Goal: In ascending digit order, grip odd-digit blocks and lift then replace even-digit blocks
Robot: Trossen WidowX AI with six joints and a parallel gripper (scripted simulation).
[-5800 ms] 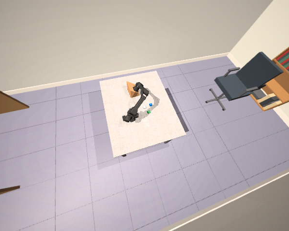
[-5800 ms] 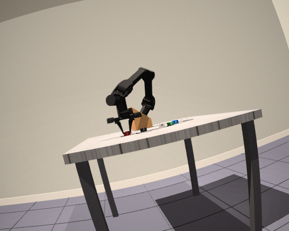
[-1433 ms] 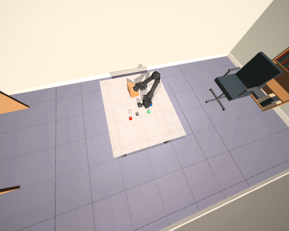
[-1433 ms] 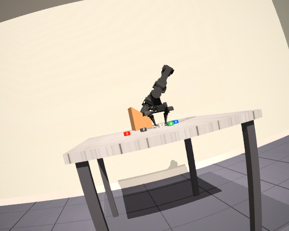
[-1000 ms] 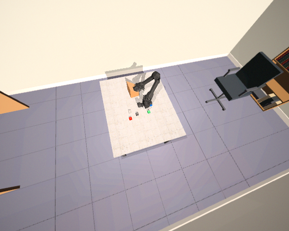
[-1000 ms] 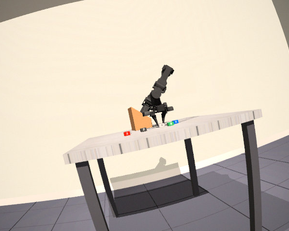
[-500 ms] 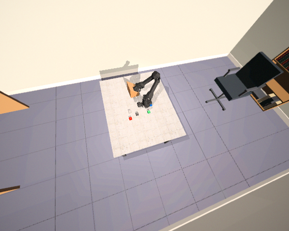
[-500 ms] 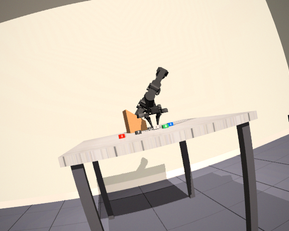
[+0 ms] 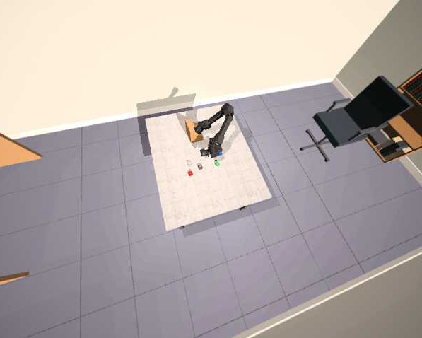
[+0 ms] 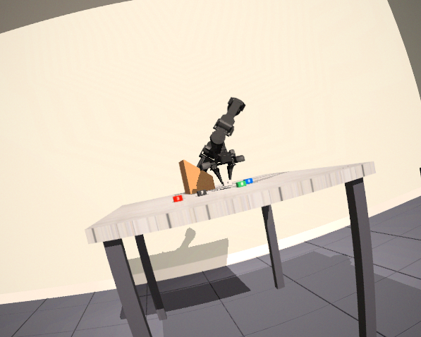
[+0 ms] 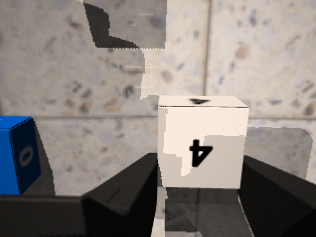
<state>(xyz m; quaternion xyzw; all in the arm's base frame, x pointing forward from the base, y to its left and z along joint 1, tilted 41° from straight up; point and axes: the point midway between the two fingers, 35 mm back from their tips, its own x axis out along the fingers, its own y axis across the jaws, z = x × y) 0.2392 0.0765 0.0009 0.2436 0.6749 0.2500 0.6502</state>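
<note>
My gripper (image 10: 225, 182) (image 11: 196, 164) points down with its fingers against both sides of a white block (image 10: 227, 183) (image 11: 176, 130) showing 4. It is shut on that block, low at the table; whether the block touches the table is unclear. A blue block (image 9: 220, 153) (image 10: 248, 180) (image 11: 11, 156) showing 0 is left of the gripper in the wrist view. A green block (image 9: 217, 163) (image 10: 241, 184) has an unclear digit. A dark grey block (image 9: 199, 166) (image 10: 201, 192) seems to show 7. A red block (image 9: 190, 173) (image 10: 177, 198) seems to show 3. The arm hides the 4 block in the top view.
An orange wedge-shaped board (image 9: 192, 133) (image 10: 191, 178) stands on the table (image 9: 218, 196) (image 10: 130, 213) near the arm. A small pale block-like thing (image 9: 189, 162) lies beside the red block in the top view; its digit cannot be read. An office chair (image 9: 334, 126) stands off the table.
</note>
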